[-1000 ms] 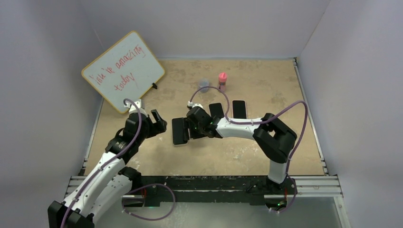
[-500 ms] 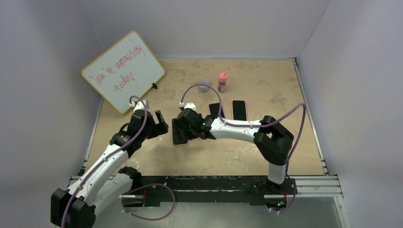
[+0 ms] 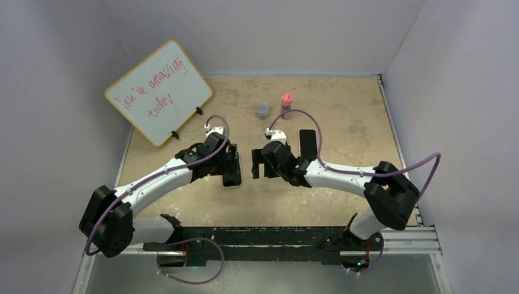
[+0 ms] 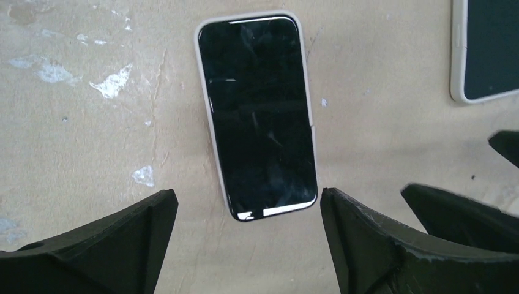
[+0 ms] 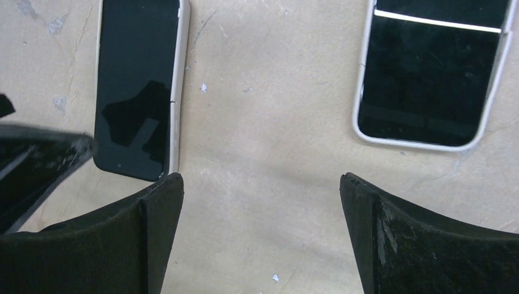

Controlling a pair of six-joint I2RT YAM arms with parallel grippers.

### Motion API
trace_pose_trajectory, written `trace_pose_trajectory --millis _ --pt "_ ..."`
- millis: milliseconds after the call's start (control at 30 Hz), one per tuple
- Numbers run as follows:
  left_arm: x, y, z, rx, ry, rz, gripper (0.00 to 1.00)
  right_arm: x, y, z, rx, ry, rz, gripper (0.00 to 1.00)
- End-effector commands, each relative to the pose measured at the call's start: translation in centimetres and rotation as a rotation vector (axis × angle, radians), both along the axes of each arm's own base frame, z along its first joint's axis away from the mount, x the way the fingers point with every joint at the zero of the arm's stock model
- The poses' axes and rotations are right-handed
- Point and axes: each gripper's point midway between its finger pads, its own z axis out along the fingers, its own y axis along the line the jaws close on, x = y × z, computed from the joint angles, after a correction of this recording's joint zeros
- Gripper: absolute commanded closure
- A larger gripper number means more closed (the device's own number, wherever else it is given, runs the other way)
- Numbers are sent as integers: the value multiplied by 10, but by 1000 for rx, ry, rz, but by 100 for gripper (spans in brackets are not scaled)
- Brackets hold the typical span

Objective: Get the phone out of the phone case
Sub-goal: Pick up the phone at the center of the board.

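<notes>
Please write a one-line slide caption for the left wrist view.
Open left end effector hovers above the cased phone lying screen-up.

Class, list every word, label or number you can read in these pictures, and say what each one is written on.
"you're amazing today": red handwriting on the whiteboard; the first word is hard to make out.
Phones: dark screens, no text or brand showing.
Pink bottle: any label is too small to read.

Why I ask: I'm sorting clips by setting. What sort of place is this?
Probably a robotics lab test cell: two arms bolted to an aluminium rail, plain white walls boxing in a worn table, and a handwritten whiteboard propped up.
</notes>
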Motion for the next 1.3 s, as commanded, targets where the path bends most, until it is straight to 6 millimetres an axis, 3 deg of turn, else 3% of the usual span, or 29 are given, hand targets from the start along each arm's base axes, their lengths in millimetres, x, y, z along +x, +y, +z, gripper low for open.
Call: trace_pose_trajectory --millis 0,300,500,767,1100,1267 --pt "18 -4 4 63 -6 56 8 14 -12 15 64 -102 -71 1" --pt "41 -40 -20 54 74 25 4 14 -33 18 73 -165 -72 1" --pt "44 -33 -42 151 149 57 1 10 -39 17 89 -178 -58 1" --pt "38 -15 -44 220 162 114 0 11 -48 15 80 -198 -45 1" --pt "28 -27 -74 160 239 86 2 6 -38 15 118 -204 33 1" --pt "24 -35 -82 99 264 66 12 -3 -26 20 176 -214 124 2"
